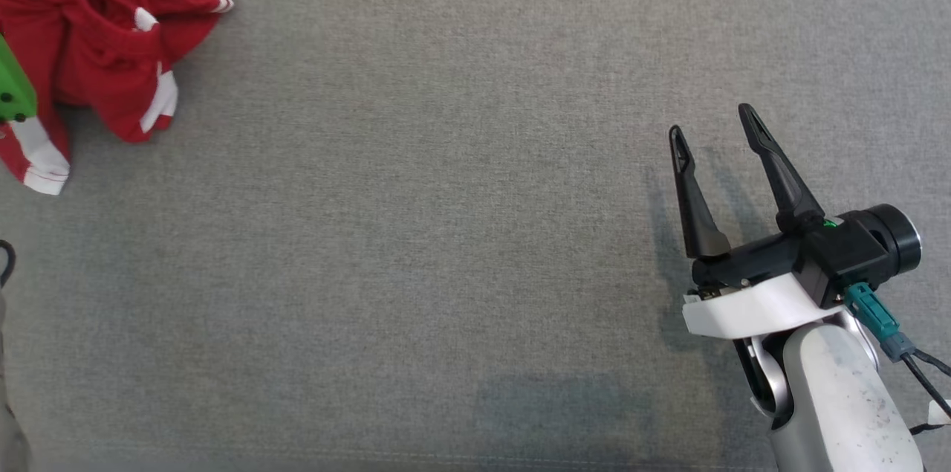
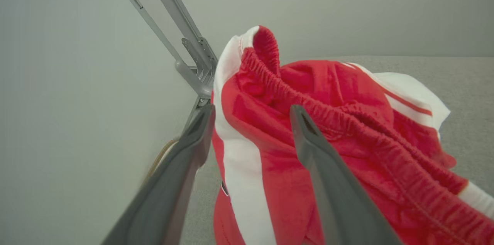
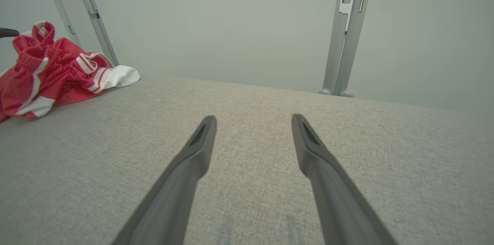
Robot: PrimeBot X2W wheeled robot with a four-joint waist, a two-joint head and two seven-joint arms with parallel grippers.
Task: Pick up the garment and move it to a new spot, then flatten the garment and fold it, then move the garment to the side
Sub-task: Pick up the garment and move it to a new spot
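The garment (image 1: 104,33) is a pair of red shorts with white stripes, crumpled in a heap at the table's far left corner. My left gripper (image 2: 251,109) is open right at the heap. A raised fold of elastic waistband (image 2: 266,63) and a white side stripe stand between its two fingers, unclamped. My right gripper (image 1: 712,123) hovers open and empty over bare fabric at the lower right, far from the garment (image 3: 50,63), which lies at the left of the right wrist view. There a dark fingertip (image 3: 7,32) of the left gripper reaches the heap's top.
The grey fabric tabletop (image 1: 446,234) spreads wide between the heap and my right gripper (image 3: 253,117). Grey metal frame posts (image 3: 347,29) rise behind the table's far edge, one (image 2: 181,32) close behind the garment. A green piece (image 1: 13,89) overlaps the heap at the left edge.
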